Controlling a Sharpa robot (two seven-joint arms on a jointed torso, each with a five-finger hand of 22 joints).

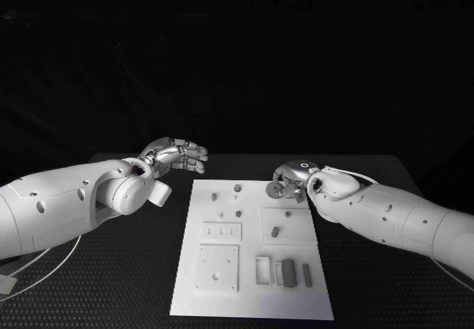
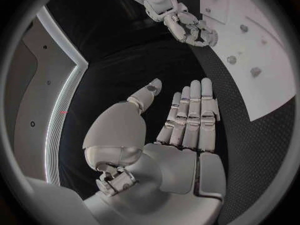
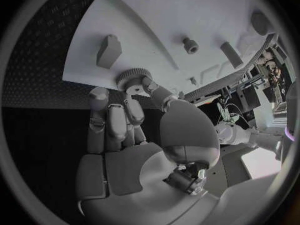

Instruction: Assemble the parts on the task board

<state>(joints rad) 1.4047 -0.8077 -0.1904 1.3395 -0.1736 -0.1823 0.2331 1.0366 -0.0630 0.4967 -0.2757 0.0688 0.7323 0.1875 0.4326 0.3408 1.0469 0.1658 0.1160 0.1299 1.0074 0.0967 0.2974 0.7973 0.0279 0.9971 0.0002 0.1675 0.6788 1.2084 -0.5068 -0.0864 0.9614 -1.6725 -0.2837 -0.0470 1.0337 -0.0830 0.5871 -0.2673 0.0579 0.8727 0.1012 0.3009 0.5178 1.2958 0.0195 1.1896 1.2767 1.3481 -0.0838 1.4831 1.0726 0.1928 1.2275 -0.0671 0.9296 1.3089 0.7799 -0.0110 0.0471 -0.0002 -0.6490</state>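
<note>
The white task board (image 1: pixel 252 295) lies in the middle of the black table, also seen in the right wrist view (image 3: pixel 156 15) and the left wrist view (image 2: pixel 262 80). My right hand (image 1: pixel 288 182) is over the board's far right corner. Its thumb and fingertips pinch a small grey gear (image 3: pixel 130 78), the same gear (image 1: pixel 279 191) that shows under the hand in the head view. My left hand (image 1: pixel 178 156) hovers off the board's far left corner with its fingers straight, the thumb apart and nothing in it (image 2: pixel 184 130). Grey pegs (image 1: pixel 214 197) stand on the far part of the board.
A slotted plate (image 1: pixel 221 232) and a square plate (image 1: pixel 217 267) sit on the board's left half. Grey blocks (image 1: pixel 288 273) stand near its front right. A wedge-shaped block (image 3: pixel 109 51) and a short peg (image 3: pixel 190 45) stand close to the gear. Bare table flanks the board.
</note>
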